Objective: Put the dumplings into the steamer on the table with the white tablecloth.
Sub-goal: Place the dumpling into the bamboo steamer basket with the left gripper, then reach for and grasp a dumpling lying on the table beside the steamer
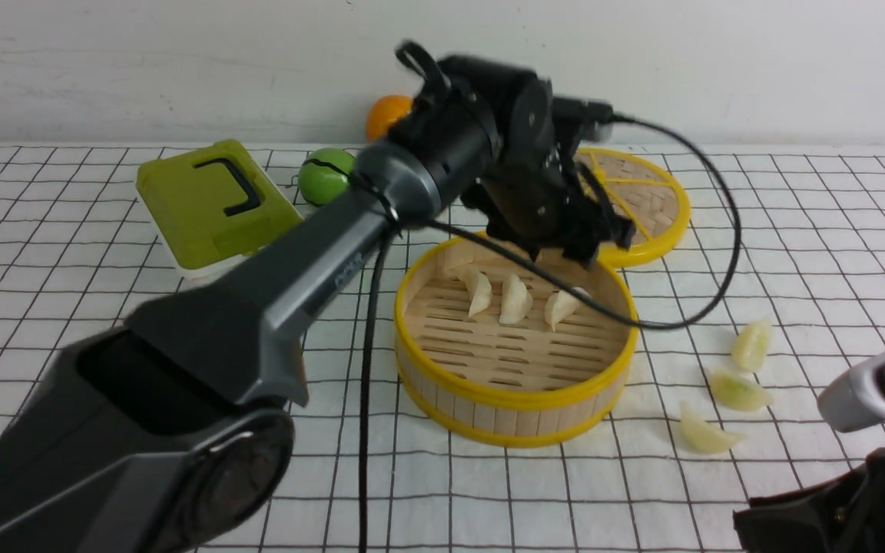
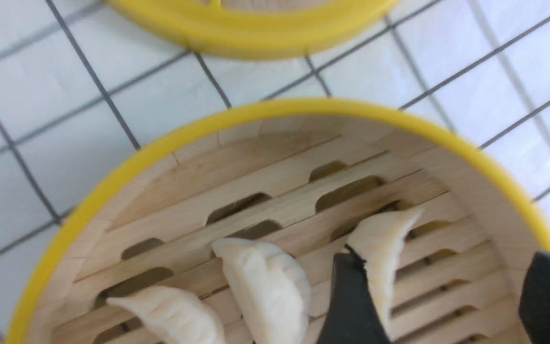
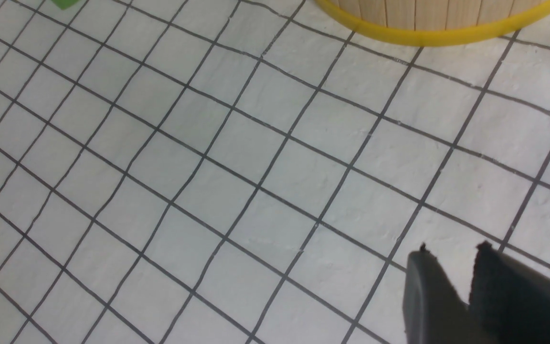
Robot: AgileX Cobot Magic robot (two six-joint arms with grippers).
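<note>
The steamer (image 1: 515, 388) stands mid-table on the white tablecloth (image 1: 796, 253). Three dumplings lie in a row on its slatted floor (image 1: 479, 290) (image 1: 515, 299) (image 1: 561, 307). Three more lie on the cloth to its right (image 1: 751, 346) (image 1: 738, 390) (image 1: 707, 434). My left gripper (image 1: 600, 242) hangs over the steamer's far right rim. In the left wrist view it (image 2: 447, 296) is open, and one finger (image 2: 351, 301) hangs above the rightmost dumpling (image 2: 382, 253) lying in the steamer (image 2: 127, 162). My right gripper (image 3: 451, 251) is partly open and empty, low over the cloth in front of the steamer (image 3: 428, 19).
A flat woven yellow-rimmed lid (image 1: 642, 200) lies just behind the steamer. A green box (image 1: 212, 203), a green ball (image 1: 326, 175) and an orange (image 1: 389, 115) sit at the back left. The left arm's black cable (image 1: 366, 384) hangs down left of the steamer.
</note>
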